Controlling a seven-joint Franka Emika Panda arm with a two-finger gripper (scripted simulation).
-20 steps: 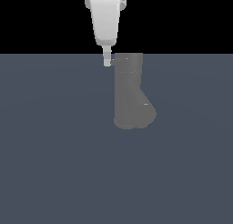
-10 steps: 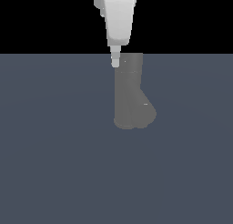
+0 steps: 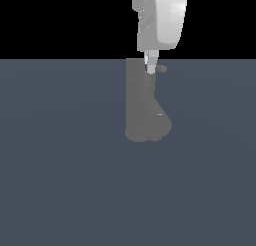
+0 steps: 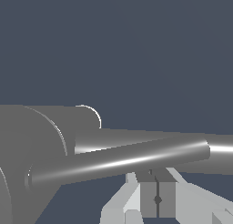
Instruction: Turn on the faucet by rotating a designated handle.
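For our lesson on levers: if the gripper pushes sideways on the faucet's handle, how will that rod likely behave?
The handle looks like a straight, smooth, shiny rod, so it probably stays stiff rather than bending, though the closed gripper might slide along it. It joins the faucet at the cylindrical top, so it likely swings about that column. The wide lobed base suggests the faucet itself will not tip.

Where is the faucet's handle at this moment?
In the exterior view, the handle pokes out toward that view's right from the top of the faucet, right beside the gripper tip. In the wrist view it runs across just above the jaws.
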